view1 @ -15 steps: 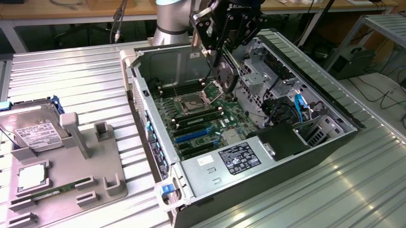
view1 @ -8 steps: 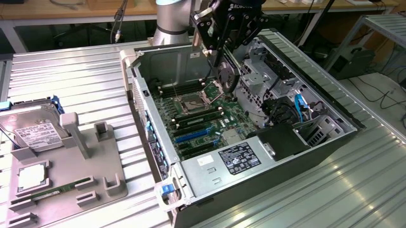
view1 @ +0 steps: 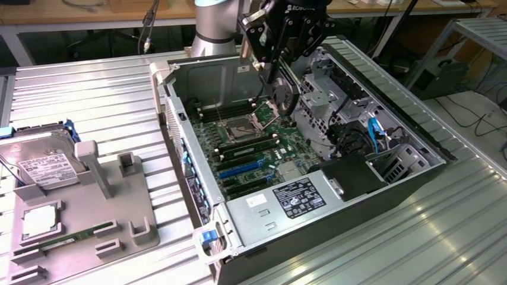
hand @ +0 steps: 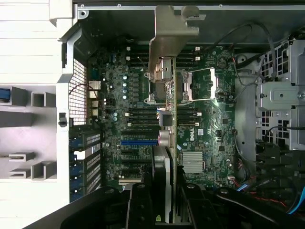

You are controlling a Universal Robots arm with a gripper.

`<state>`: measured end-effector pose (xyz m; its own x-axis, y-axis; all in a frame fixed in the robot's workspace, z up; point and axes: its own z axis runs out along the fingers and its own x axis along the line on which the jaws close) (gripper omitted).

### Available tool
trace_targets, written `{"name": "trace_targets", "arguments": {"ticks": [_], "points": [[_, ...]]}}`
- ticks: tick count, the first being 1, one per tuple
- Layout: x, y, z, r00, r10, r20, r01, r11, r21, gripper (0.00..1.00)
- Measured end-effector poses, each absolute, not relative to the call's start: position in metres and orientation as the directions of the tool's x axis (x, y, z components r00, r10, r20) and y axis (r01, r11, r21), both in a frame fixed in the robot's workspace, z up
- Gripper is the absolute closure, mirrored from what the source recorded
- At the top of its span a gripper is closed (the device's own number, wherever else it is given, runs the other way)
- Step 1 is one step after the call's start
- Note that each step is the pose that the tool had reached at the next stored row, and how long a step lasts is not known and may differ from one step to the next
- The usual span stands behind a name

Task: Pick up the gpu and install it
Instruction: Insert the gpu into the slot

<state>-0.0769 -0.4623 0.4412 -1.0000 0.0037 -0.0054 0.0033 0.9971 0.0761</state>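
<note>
So, gripper (hand: 166,202): clamped on the gpu (hand: 164,164), one finger on each face, near the middle, between the bracket (hand: 172,28) and the fan
Gpu: within the open side of the case (view1: 176,119), hanging edge-on above the motherboard (hand: 205,143); not seated; seemingly clear of the board
Risk, bracket: metal end leading, over the processor socket (hand: 198,86) at the case's middle; probably strikes there if lowered as it hangs
Risk, slot: blue slot (hand: 138,142) nearer the case's rear wall, off to one side of the card; bent contacts or a jam if pressed down out of line
Risk, grip: held near the middle only; could swing or slip under a push
Risk, cables: loose cables (hand: 248,38) at the case's drive side; possible snag
Exterior view: gives the card's height over the board; also the grey fixture (view1: 103,196) outside the case, with hard drive (view1: 40,160) and memory stick (view1: 67,240)
Wrist view: gives the card's line against the slots; also the bracket's shape
</note>
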Motion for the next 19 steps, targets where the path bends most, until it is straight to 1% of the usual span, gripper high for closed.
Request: {"name": "trace_targets", "arguments": {"ticks": [19], "points": [[-0.0769, -0.4623, 0.4412, -0.995, -0.103, -0.005, -0.103, 0.992, 0.076, 0.72]]}}
